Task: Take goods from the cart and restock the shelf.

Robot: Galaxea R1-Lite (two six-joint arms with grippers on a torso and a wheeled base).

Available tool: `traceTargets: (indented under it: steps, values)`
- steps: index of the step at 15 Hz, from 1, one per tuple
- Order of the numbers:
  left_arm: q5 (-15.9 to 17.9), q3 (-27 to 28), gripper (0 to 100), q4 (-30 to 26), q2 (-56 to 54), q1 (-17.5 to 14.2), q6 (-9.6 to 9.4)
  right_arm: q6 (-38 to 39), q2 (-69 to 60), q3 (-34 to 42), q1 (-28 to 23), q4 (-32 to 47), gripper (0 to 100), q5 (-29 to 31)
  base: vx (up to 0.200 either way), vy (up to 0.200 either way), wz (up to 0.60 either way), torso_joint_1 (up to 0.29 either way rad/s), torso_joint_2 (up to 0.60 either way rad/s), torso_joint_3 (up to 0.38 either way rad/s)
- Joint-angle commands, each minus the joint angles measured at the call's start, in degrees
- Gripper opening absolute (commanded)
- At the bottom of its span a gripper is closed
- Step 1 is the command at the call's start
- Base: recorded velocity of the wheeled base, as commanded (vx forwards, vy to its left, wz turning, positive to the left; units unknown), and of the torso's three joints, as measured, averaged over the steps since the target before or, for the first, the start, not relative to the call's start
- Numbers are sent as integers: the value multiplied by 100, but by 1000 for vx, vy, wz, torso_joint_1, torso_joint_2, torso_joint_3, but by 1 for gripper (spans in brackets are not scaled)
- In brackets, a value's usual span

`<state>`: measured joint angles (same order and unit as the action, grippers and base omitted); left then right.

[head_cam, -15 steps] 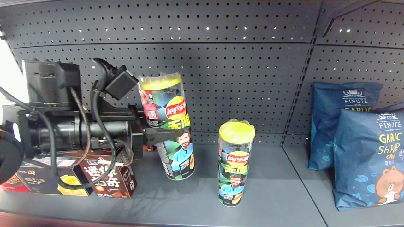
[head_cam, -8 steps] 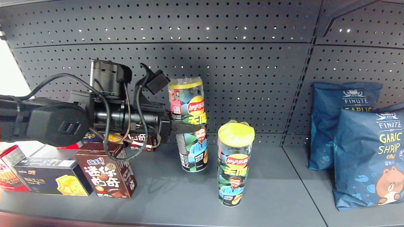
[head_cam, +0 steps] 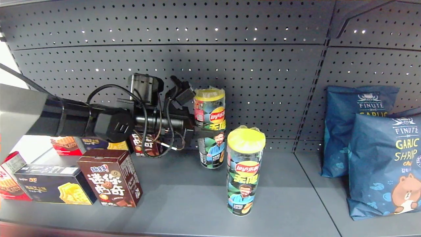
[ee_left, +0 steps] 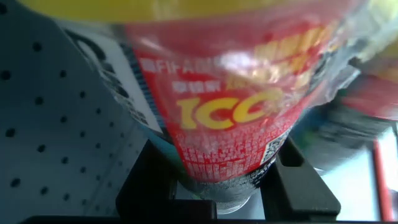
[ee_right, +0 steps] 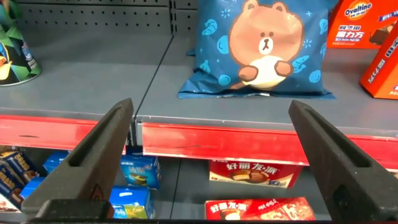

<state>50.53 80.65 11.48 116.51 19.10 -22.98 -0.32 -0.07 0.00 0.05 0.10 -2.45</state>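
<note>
Head above shelf [head_cam: 184, 197] — wrists close

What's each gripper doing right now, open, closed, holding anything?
Left gripper: closed on the chips can.
Right gripper: open, holding nothing.

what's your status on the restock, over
Left gripper shut on chip can, upright near the back panel. Right gripper open, empty. Second can stands close in front.
</note>
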Motion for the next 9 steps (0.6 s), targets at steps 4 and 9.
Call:
traceTargets:
  steps: [4,9]
  values:
    - [1,328,0,91,514,32,-14,-3,7,0,4,-1,100,-1,0,0,0,0,0,0]
    - [1,328,0,486,742,120,-14,-3,7,0,4,-1,100,-1,0,0,0,0,0,0]
